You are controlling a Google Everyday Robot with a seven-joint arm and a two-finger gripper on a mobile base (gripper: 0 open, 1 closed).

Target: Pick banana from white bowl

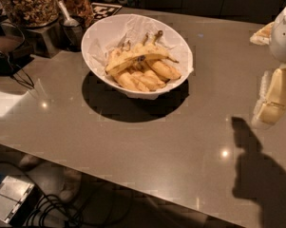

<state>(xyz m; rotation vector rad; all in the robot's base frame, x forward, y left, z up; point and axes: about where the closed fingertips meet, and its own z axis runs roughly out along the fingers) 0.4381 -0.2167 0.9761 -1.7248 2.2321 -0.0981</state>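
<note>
- Banana (pixel 138 61): the long, curved one with a dark bruise mid-length. It lies across the top of the pile inside the white bowl (pixel 96 38), with its thin stem pointing right.
- Shorter bananas (pixel 147 79): these touch it from beneath. I judge that a low or off-centre grasp could pinch one of them too, or roll my target down into the pile.
- Crinkled paper (pixel 133 30): this lines the bowl and could snag and lift with the fruit.
- Bowl: deep, with a tilted rim. A sideways push might slide or tip it on the tabletop (pixel 133 146).
- Hand (pixel 267 109): at the right edge of view, above the tabletop and well apart from the bowl. It is spread.
- Glass jars (pixel 28 4): back left and filled with nuts. I reckon a long overshoot could strike them.
</note>
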